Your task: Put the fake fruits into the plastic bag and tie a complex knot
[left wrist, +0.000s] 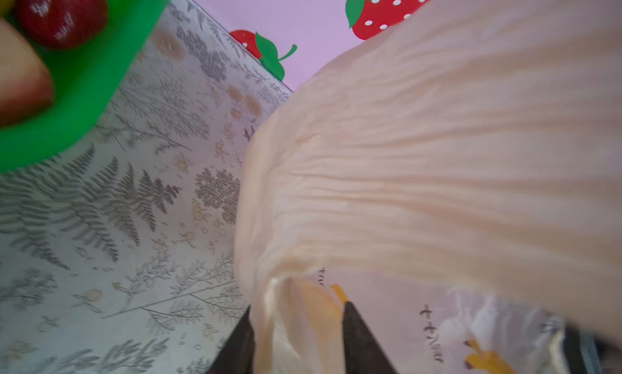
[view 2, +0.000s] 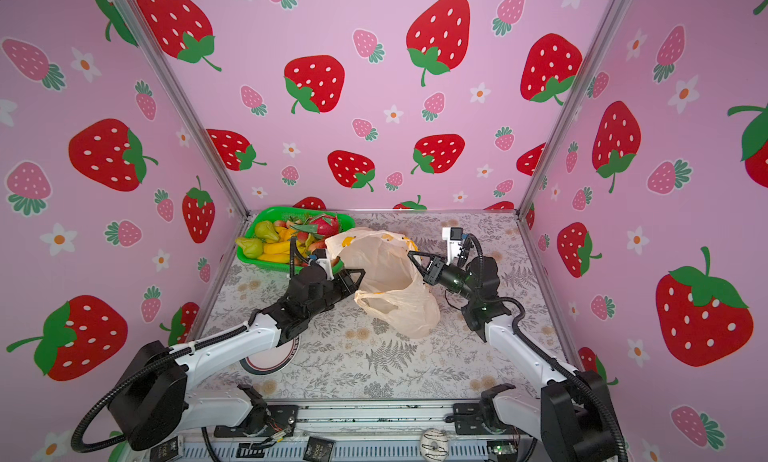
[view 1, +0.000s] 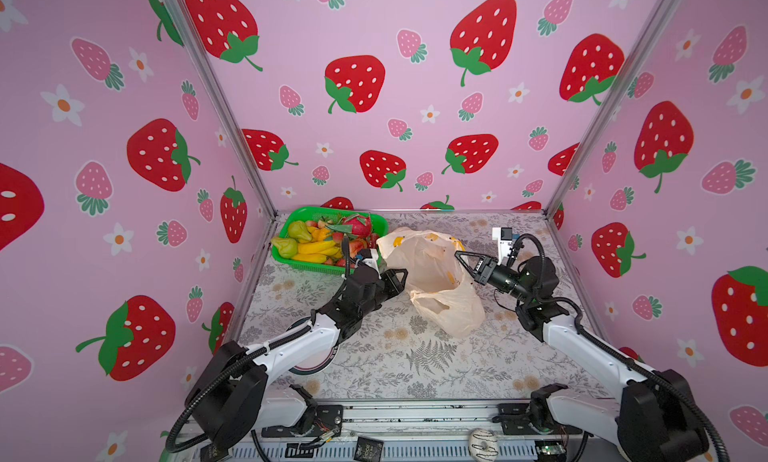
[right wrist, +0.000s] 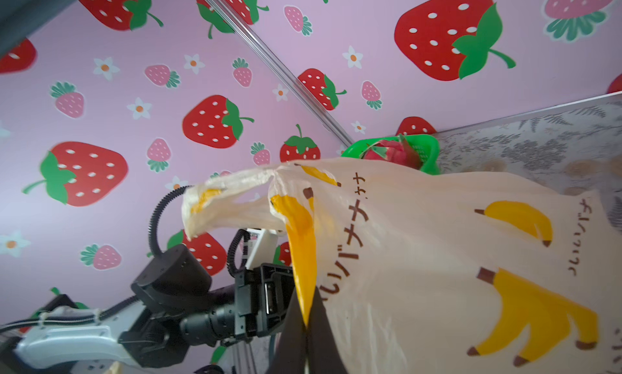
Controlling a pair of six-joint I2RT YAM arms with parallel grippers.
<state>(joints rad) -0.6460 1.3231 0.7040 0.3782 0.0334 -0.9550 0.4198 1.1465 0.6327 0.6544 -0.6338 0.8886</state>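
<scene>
Rising from a metal rail [view 1: 415,414] along the bottom edge of both top views, two white-and-black robot arms reach up the frame and meet at the plastic bag [view 1: 436,281] [view 2: 390,285], which stands at the centre of a fern-printed table [view 1: 374,356] with its mouth held open between them. At the bag's left rim, the left gripper [view 1: 402,276] [view 2: 360,272] has its dark fingers [left wrist: 356,338] drawn in around a fold of the peach film; in the left wrist view the wrinkles of the bag [left wrist: 437,153] run together toward the gap between those fingers, which the film fills. At the bag's right rim, the right gripper [view 1: 457,255] [view 2: 409,254] is pressed together on the edge, and the right wrist view shows a strip of yellow-printed film pinched between its fingers [right wrist: 319,325], with the banana-patterned side of the bag [right wrist: 437,254] hanging to the right of them. One handle loop [view 1: 432,304] sags loose on the side of the bag toward the bottom of the frame. Up and to the left of the left gripper, the fake fruits [view 1: 320,243] [view 2: 282,239] lie heaped in a green basket [view 1: 332,209] [view 2: 249,256] in the table's upper left corner, just beside the bag's rim: pears, bananas, red pieces and a pink dragon fruit [right wrist: 390,153].
</scene>
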